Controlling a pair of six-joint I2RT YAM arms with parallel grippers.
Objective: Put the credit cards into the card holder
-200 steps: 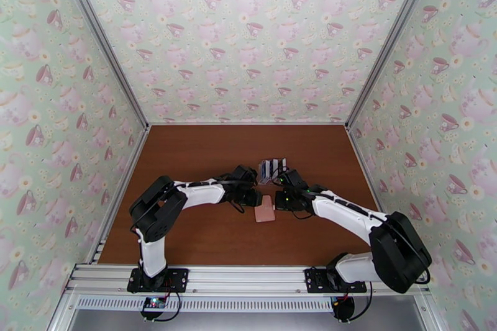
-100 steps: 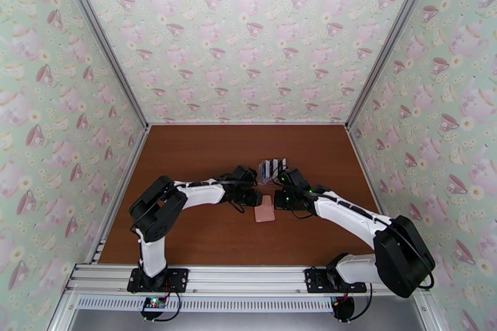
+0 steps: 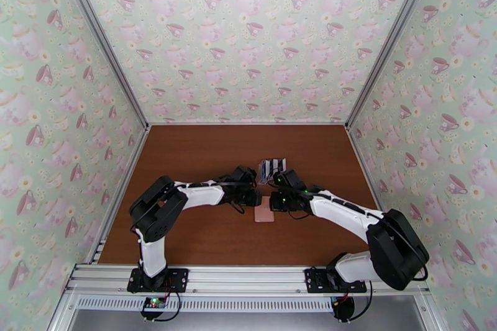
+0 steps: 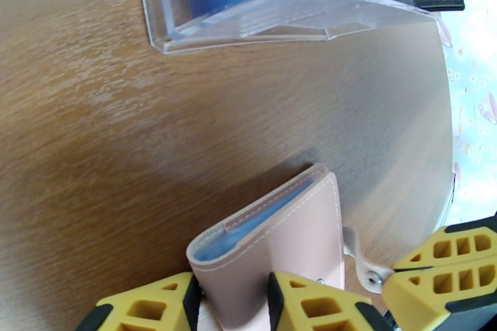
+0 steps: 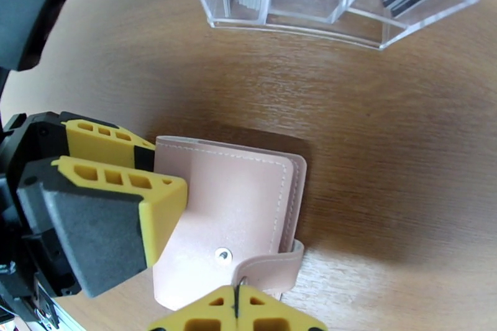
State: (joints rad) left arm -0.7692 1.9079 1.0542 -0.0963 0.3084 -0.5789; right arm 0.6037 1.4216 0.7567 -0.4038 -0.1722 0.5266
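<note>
A folded pink stitched folding wallet (image 5: pixel 230 202) rests on a brown wood-grain tabletop (image 3: pixel 186 158), with a clear plastic card rack (image 5: pixel 335 9) standing near it, farther back, not touching.

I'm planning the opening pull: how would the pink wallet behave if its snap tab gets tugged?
The card holder looks soft and thin, so it would probably flex and slide without the clamp of the left gripper. The snap tab, pinched by the right gripper, is curled, so likely floppy, bending first.
</note>
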